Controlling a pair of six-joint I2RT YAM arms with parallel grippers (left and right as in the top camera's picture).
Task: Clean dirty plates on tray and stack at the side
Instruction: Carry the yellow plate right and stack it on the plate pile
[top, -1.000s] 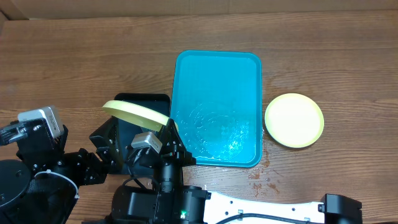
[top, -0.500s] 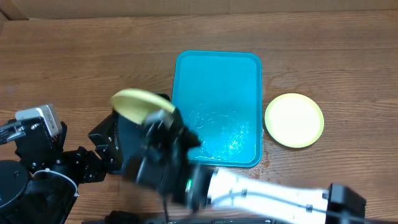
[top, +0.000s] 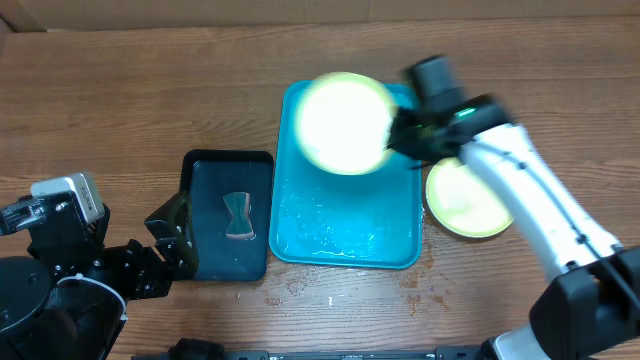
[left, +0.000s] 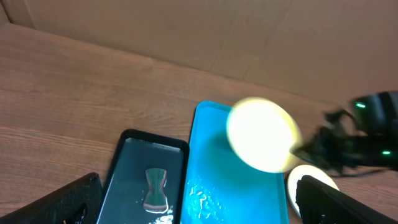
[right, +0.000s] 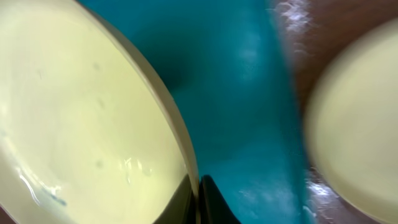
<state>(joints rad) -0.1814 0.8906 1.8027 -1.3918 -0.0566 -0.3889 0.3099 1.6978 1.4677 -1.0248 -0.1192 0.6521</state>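
Observation:
My right gripper (top: 392, 137) is shut on the rim of a pale yellow-green plate (top: 345, 122), held in the air over the far part of the turquoise tray (top: 350, 245). In the right wrist view the black fingers (right: 214, 202) pinch the plate's (right: 81, 112) edge above the tray (right: 230, 93); the plate's face looks clean and wet. Another plate (top: 473, 195) lies on the table just right of the tray. My left gripper (top: 172, 240) stands open at the near left, beside the black tray, holding nothing.
A smaller black tray (top: 215, 250) sits against the turquoise tray's left side, with a small pale hourglass-shaped piece (top: 238, 215) in it. The turquoise tray's near half looks wet. Bare wooden table lies behind and to the left.
The right arm has swung the plate from over the black tray at the near left across to above the tray's far part. The left arm has barely moved.

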